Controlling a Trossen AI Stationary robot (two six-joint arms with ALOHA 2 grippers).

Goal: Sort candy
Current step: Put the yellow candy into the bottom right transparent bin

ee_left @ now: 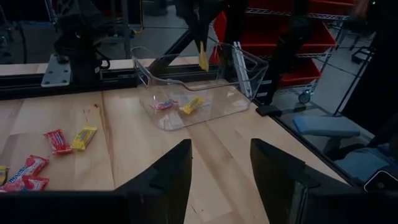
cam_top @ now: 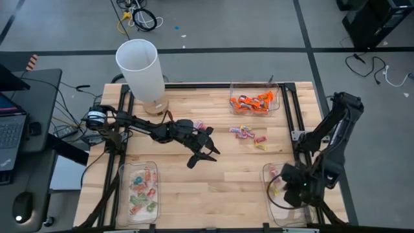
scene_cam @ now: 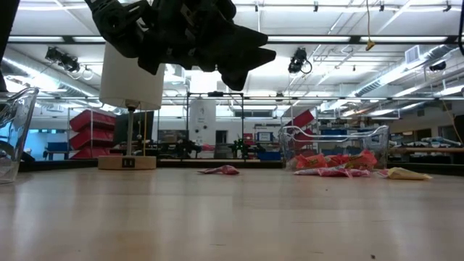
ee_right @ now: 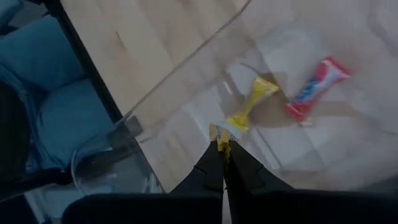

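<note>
Candy is lying in several spots across the wooden table (cam_top: 213, 175). Loose pieces (cam_top: 249, 134) are sitting right of centre in the high view, with one more piece (cam_top: 198, 124) just above the left arm. Orange sweets are filling the clear tray (cam_top: 277, 97) at the upper right, and pale green-and-pink ones are resting in the lower-left tray (cam_top: 123, 194). The left gripper (cam_top: 202, 155) is hanging above the table's middle with its fingers partly open and nothing between them; in its wrist view the two dark fingers (ee_left: 171, 177) are framing bare wood. The right gripper (ee_right: 222, 149) is poised over the lower-right tray (cam_top: 266, 176), its fingers pinched fully together on the end of a yellow-wrapped candy (ee_right: 245, 109), which is dangling above the tray floor. A red-and-white candy (ee_right: 317, 87) is lying in that tray beside it. A white lamp (cam_top: 139, 68) is standing at the table's upper left.
</note>
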